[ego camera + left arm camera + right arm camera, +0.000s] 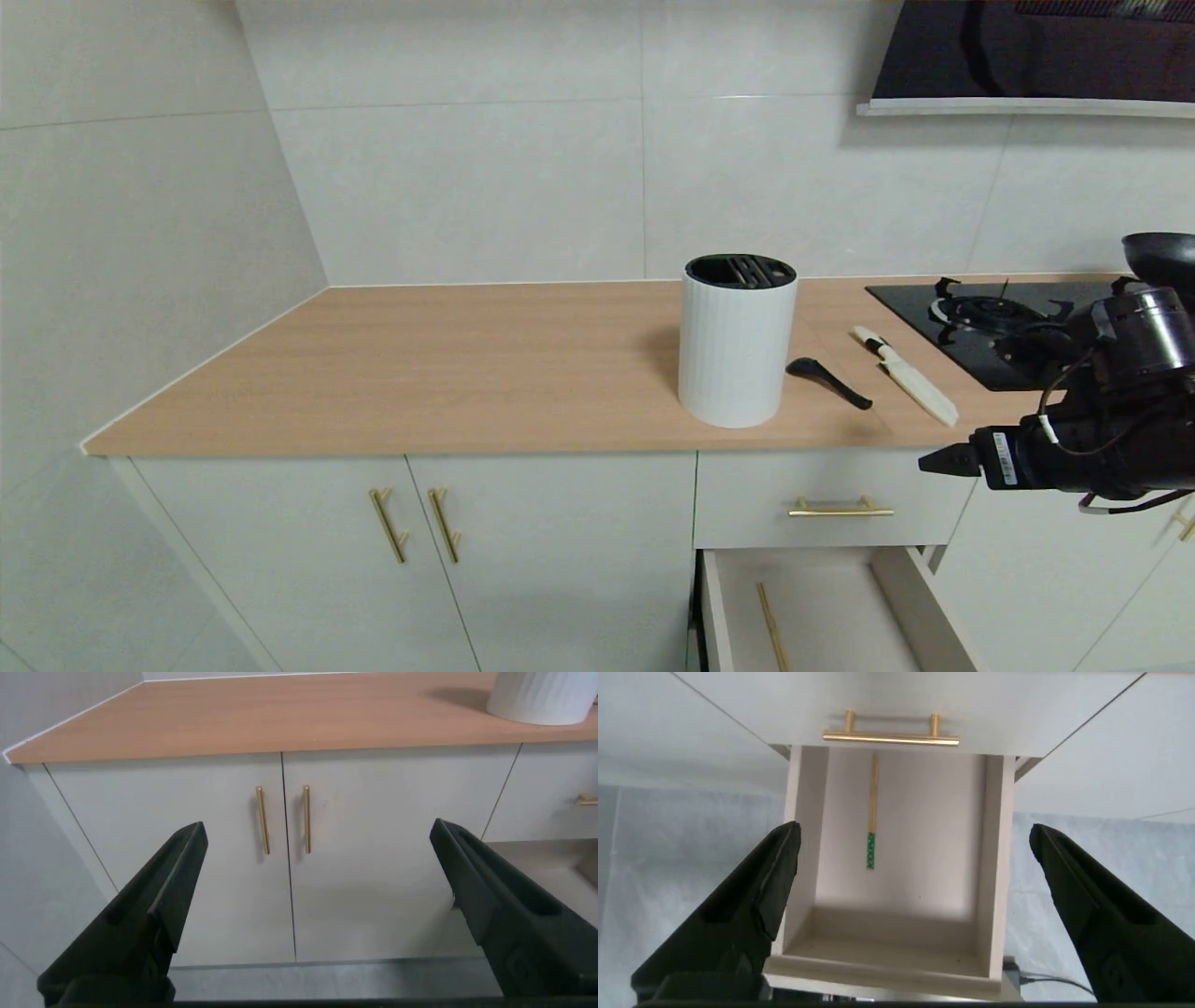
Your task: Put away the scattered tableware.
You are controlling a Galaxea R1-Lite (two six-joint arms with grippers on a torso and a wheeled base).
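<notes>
A wooden countertop [467, 364] runs along the tiled wall. Near its front edge stands a white ribbed holder [736, 350] with a black slotted top. Just to the right of it lies a black spoon [829, 381], and beyond that a pale knife [906, 375] lies at a slant, its tip near the counter's edge. Further right a black cooktop [990, 322] is set into the counter with a dark pan [1162, 254] behind it, and a range hood [1027, 56] hangs above. Below the counter are two cabinet doors [420, 551] with gold handles and a closed upper drawer [840, 510]. Under that drawer the lower drawer [714, 607] is pulled out, with one chopstick [773, 630] lying lengthwise on its floor. The right gripper [943, 459] hangs in front of the counter's edge, right of the closed drawer and above the open one, pointing left. Its wrist view looks down into that drawer, and its fingers stand wide apart. The left gripper [318, 835] sits low, facing the cabinet doors, its fingers likewise spread wide.
</notes>
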